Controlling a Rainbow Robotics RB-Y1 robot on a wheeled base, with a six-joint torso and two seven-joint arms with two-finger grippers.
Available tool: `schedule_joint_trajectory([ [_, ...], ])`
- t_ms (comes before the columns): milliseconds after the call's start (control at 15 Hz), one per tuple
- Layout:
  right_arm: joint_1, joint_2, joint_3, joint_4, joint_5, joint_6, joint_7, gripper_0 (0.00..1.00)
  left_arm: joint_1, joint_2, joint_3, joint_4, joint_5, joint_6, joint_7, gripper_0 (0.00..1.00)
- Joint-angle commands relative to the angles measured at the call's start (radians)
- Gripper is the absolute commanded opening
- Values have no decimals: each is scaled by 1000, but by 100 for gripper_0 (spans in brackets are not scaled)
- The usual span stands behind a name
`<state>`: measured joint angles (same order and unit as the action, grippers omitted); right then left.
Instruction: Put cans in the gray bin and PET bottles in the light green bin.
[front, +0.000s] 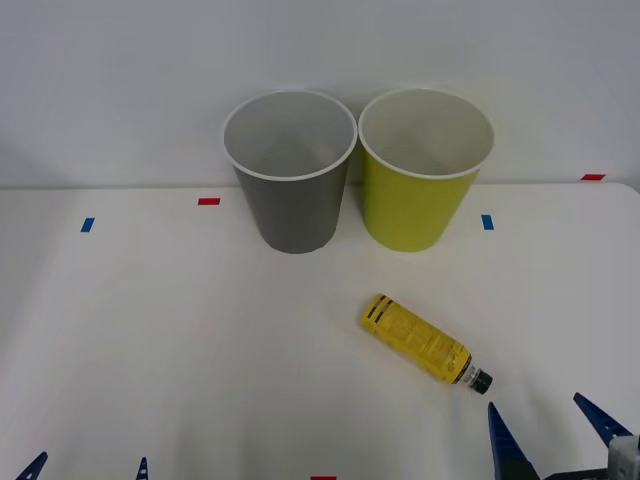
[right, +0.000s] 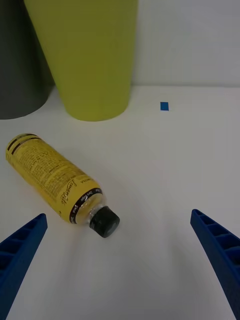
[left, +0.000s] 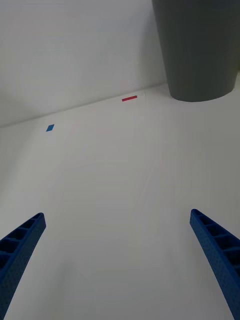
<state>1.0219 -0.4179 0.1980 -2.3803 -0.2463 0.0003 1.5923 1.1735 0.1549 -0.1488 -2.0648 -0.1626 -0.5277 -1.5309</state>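
Note:
The gray bin and the light green bin stand upright side by side at the back of the white table, both empty as far as I see inside. One PET bottle with a yellow label lies on its side in front of the green bin, its dark cap toward me. My right gripper hovers open just short of the cap; the right wrist view has the bottle ahead of that gripper. Low at the near left, my left gripper is open and holds nothing. Cans are out of view.
Small tape marks lie on the table: red and blue on the left, blue and red on the right. A white wall rises behind the bins. The left wrist view faces the gray bin.

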Motion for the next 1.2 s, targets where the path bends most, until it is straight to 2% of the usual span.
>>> schedule_joint_trajectory([
  [67, -106, -24, -57, -57, -19, 165, -40, 100, 0, 0, 0, 0, 0, 0, 0, 99],
  [333, -192, -99, -61, -80, 10, 285, -196, 100, 0, 0, 0, 0, 0, 0, 0, 99],
  [400, -223, -119, -60, -99, 19, 349, -235, 100, 0, 0, 0, 0, 0, 0, 0, 100],
  [467, -247, -131, -60, -126, 65, 415, -273, 100, 0, 0, 0, 0, 0, 0, 0, 100],
  [600, -329, -159, -15, -229, 225, 690, -407, 100, 0, 0, 0, 0, 0, 0, 0, 100],
  [733, -430, -174, 37, -238, 271, 908, -505, 100, 0, 0, 0, 0, 0, 0, 0, 99],
  [867, -540, -173, 55, -238, 263, 1051, -532, 100, 0, 0, 0, 0, 0, 0, 0, 99],
  [1200, -806, -107, 52, -238, 102, 1383, -523, 100, 0, 0, 0, 0, 0, 0, 0, 99],
])
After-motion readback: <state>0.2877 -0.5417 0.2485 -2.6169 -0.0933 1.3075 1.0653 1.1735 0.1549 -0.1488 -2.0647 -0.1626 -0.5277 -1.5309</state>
